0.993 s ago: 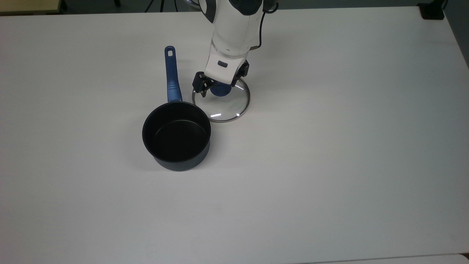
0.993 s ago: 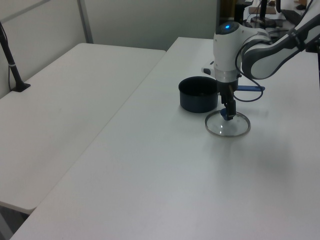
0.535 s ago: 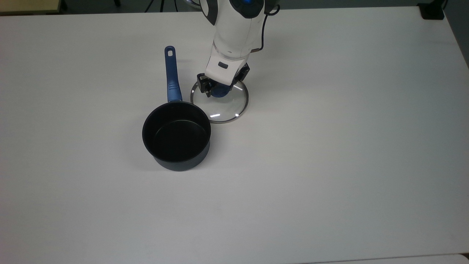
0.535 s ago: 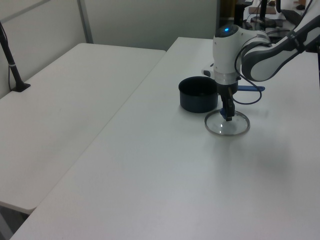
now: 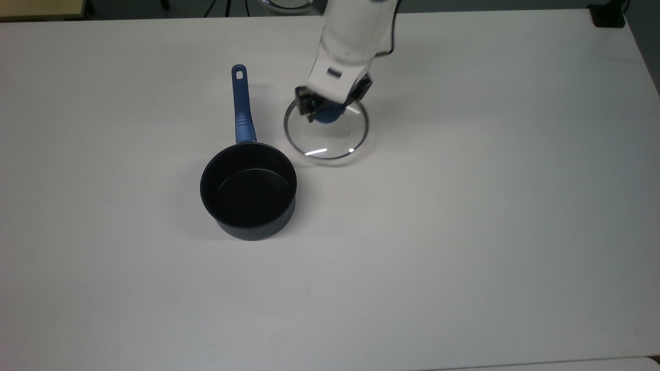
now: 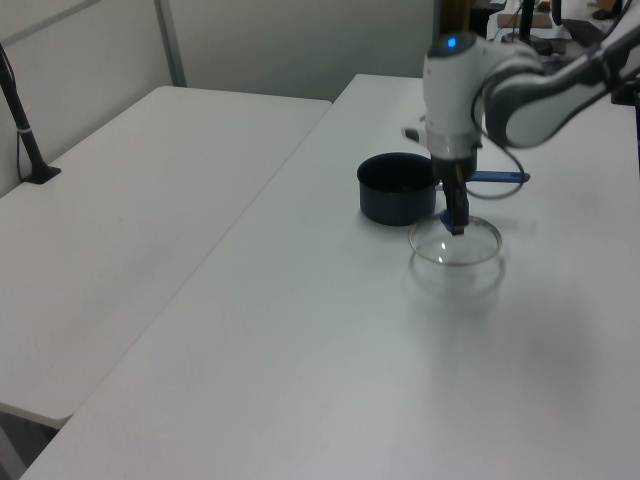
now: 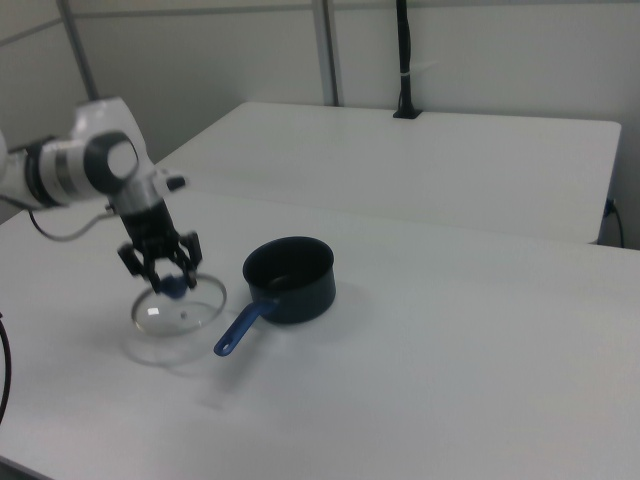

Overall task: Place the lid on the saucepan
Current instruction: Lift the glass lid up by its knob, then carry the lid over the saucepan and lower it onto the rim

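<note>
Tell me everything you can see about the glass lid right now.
The lid is a round disc of clear glass with a thin metal rim and a blue knob at its centre. The gripper is shut on that knob and holds the lid roughly level, lifted off the white table; its faint shadow lies below it in the left view. It hangs beside the saucepan, to the top view's right of the handle, not touching the pan.

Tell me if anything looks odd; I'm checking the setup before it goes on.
Nothing stands out. The saucepan sits upright and empty on the table. The gripper holds the lid by its knob, lifted level above the table beside the saucepan.
</note>
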`<action>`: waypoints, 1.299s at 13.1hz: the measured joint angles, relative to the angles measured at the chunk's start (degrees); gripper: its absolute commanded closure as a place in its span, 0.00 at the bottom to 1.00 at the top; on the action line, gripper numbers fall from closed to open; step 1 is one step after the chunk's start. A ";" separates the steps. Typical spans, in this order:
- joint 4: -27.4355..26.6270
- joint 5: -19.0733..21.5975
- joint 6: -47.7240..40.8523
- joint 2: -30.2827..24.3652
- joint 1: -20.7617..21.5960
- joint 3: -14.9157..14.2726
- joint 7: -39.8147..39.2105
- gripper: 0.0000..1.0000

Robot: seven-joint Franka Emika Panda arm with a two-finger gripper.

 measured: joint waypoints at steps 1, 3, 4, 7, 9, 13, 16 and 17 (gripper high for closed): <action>4.20 0.86 -3.20 -0.70 0.01 0.67 0.13 0.56; 11.76 1.11 -7.51 -0.43 -0.34 0.39 0.34 0.56; 14.46 1.12 -8.64 0.18 -0.70 -0.17 0.40 0.56; 21.94 1.10 -10.38 4.29 -1.91 -4.36 0.34 0.56; 26.44 1.07 -10.38 8.58 -2.45 -7.43 0.20 0.56; 32.49 0.20 -10.38 17.80 -2.55 -9.68 0.16 0.56; 33.03 -0.17 -10.24 19.42 -2.34 -9.68 0.16 0.53; 33.03 -0.20 -10.20 19.43 -2.34 -9.68 0.16 0.39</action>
